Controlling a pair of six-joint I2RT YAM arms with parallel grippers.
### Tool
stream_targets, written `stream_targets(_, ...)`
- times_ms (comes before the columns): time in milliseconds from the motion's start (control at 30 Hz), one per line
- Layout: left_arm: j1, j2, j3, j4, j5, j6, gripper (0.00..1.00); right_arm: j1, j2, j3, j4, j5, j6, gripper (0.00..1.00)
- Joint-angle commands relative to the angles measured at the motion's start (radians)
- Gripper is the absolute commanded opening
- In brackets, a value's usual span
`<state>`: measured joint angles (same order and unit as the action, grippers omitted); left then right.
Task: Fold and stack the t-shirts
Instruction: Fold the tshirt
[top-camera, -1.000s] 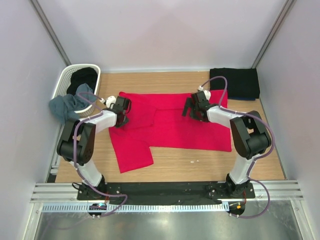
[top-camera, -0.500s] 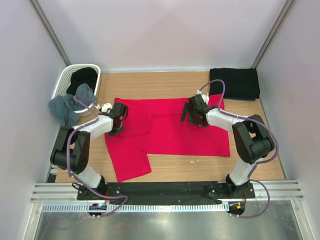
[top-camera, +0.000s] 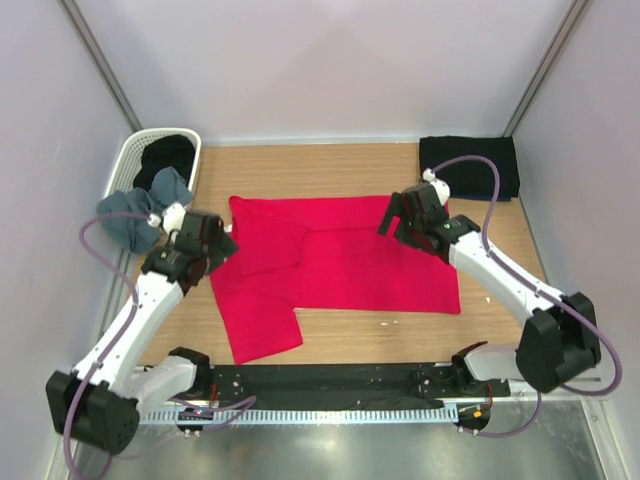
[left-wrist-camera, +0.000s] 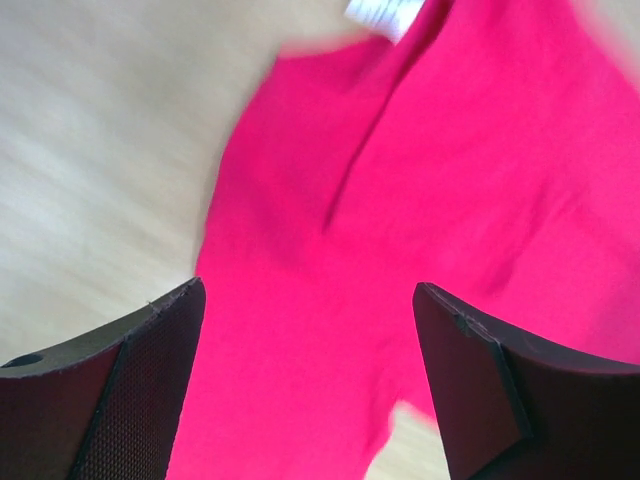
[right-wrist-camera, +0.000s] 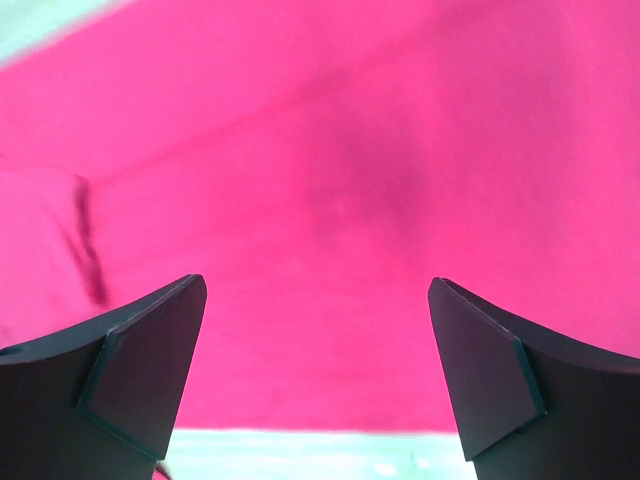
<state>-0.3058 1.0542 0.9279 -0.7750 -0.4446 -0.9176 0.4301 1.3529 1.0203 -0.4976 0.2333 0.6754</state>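
Between the tools, a red t-shirt (top-camera: 345, 260) flat on the desk (top-camera: 340, 165).
The left tool (top-camera: 218, 247) and right tool (top-camera: 390, 220) hang released, cloth beneath each.

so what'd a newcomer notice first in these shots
The red shirt spread across the middle of the table, filling both wrist views. The left gripper and right gripper hang open over its two ends. A folded black shirt lies in the far right corner; a grey-blue shirt droops from the basket at far left.
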Motion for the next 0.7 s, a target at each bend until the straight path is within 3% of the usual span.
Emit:
stream_targets(0,-0.038,-0.092,-0.153,-0.165,0.188,-0.139,0.85,-0.014,-0.080,-0.123,-0.087,0.006,0.081,1.00)
stream_targets(100,-0.085,-0.184,-0.277,-0.187,0.239,-0.234,0.82,-0.033,-0.136,-0.198,-0.119,0.005,0.102,1.00)
stream_targets(267,-0.134,-0.227,-0.349,-0.262,0.233,-0.345,0.79,-0.095,-0.153,-0.252,-0.186,0.003,0.098,1.00)
stream_targets(400,-0.186,-0.214,-0.475,-0.158,0.334,-0.417,0.75,-0.148,-0.146,-0.241,-0.229,0.006,0.076,1.00)
stream_targets(667,-0.236,-0.263,-0.469,-0.259,0.333,-0.440,0.62,-0.223,-0.137,-0.210,-0.305,0.070,0.041,1.00)
